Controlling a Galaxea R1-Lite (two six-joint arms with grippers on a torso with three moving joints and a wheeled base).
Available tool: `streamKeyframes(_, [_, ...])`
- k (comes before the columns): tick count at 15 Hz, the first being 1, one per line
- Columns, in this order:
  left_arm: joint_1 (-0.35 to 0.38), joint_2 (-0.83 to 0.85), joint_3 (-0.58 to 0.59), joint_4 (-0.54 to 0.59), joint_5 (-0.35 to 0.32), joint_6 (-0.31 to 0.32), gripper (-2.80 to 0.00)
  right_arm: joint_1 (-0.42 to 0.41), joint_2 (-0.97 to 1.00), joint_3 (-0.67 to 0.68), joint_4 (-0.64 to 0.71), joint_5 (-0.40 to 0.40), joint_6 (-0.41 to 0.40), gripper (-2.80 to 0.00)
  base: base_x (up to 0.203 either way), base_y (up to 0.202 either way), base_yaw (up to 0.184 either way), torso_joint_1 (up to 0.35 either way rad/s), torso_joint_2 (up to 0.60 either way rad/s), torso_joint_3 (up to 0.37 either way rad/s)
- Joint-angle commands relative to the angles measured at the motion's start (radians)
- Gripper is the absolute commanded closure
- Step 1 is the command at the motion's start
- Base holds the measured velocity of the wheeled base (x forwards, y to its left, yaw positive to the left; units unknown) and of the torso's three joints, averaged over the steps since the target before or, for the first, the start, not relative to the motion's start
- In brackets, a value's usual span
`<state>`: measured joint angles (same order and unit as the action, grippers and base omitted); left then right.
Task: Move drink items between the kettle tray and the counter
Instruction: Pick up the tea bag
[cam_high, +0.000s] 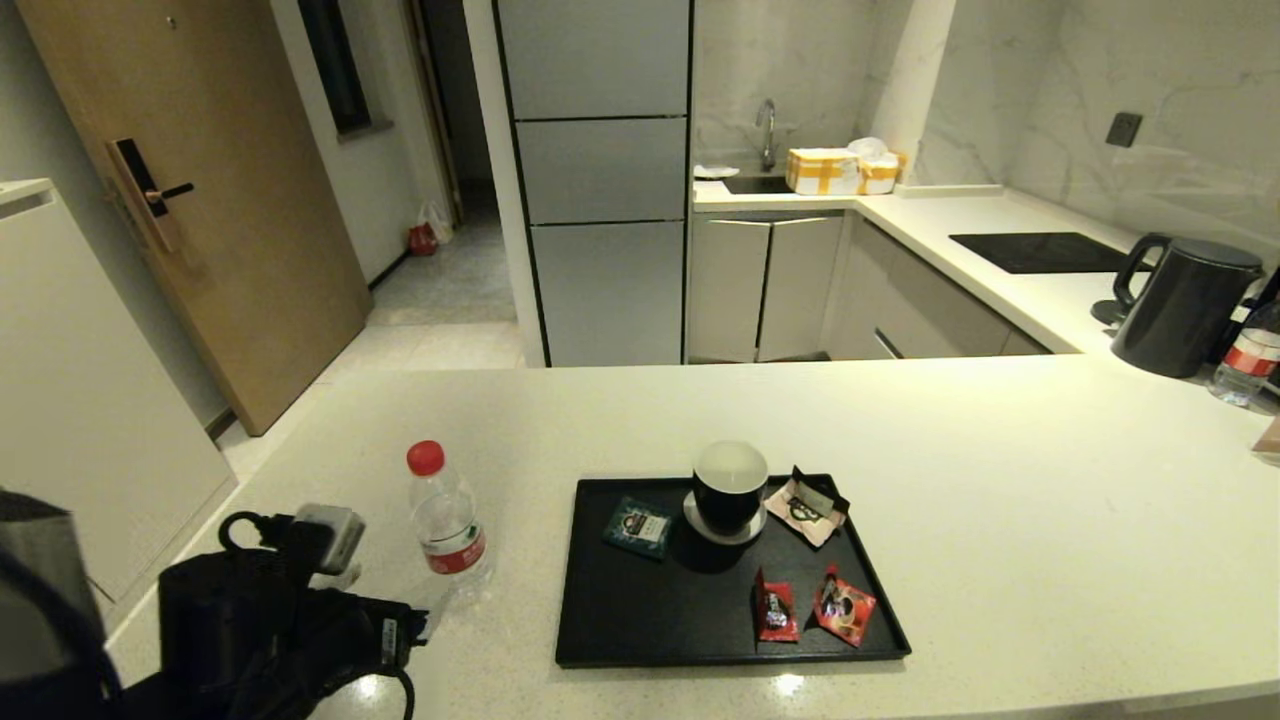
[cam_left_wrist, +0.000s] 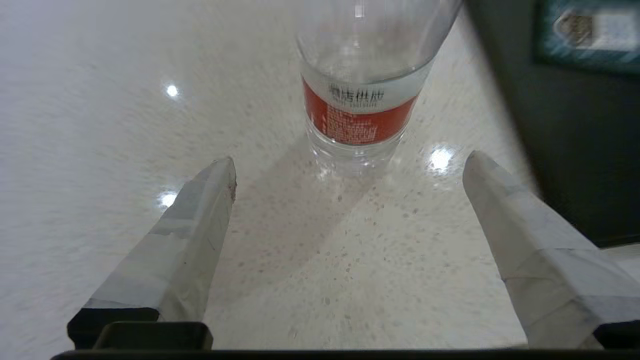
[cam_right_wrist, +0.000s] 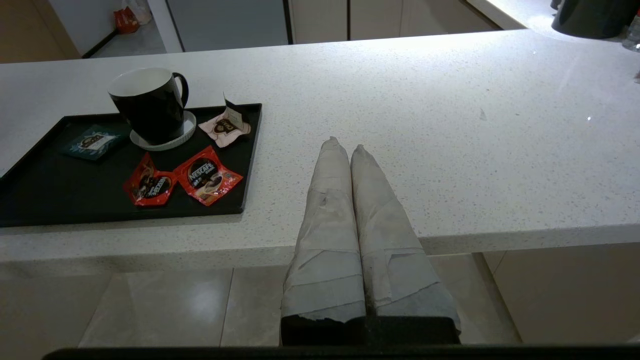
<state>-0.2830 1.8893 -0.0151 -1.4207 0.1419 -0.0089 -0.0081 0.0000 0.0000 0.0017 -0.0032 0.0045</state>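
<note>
A clear water bottle with a red cap and red label stands upright on the pale speckled counter, just left of the black kettle tray. My left gripper is open, low over the counter. The bottle stands just beyond its fingertips, not between them. Two red sachets lie near the tray's front right corner. My right gripper is shut on nothing, held off the counter's front edge to the right of the tray.
On the tray stand a black mug on a coaster, a teal sachet and a pale opened sachet. A black kettle and another bottle sit far right, near a hob panel.
</note>
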Motion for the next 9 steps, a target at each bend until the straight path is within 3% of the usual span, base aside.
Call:
streamKeyframes(1, [0.02,-0.232,-0.023,0.113,0.01,-0.003,-2.8,0.002,0.0,0.002,0.0,0.0,0.0,0.0,0.0,0.0,0.0,0.0,0.0,0.0])
streamKeyframes(2, [0.03,-0.347,-0.064,0.23,0.017,-0.004,0.0,0.002,0.0,0.002,0.0,0.0,0.0,0.0,0.0,0.0,0.0,0.0,0.0,0.0])
streamKeyframes(3, [0.039,-0.484,-0.122,0.384,0.023,-0.008,0.0,0.002,0.0,0.002,0.0,0.0,0.0,0.0,0.0,0.0,0.0,0.0,0.0,0.0])
streamKeyframes(4, [0.046,-0.655,-0.213,0.608,0.024,-0.022,0.0,0.0,0.0,0.002,0.0,0.0,0.0,0.0,0.0,0.0,0.0,0.0,0.0,0.0])
streamKeyframes(7, [0.061,-1.021,-0.615,1.42,-0.022,-0.089,0.0,0.001,0.0,0.003,0.0,0.0,0.0,0.0,0.0,0.0,0.0,0.0,0.0,0.0])
streamKeyframes(9, [0.075,-1.226,-0.785,1.727,-0.047,-0.124,0.0,0.0,0.0,0.002,0.0,0.0,0.0,0.0,0.0,0.0,0.0,0.0,0.0,0.0])
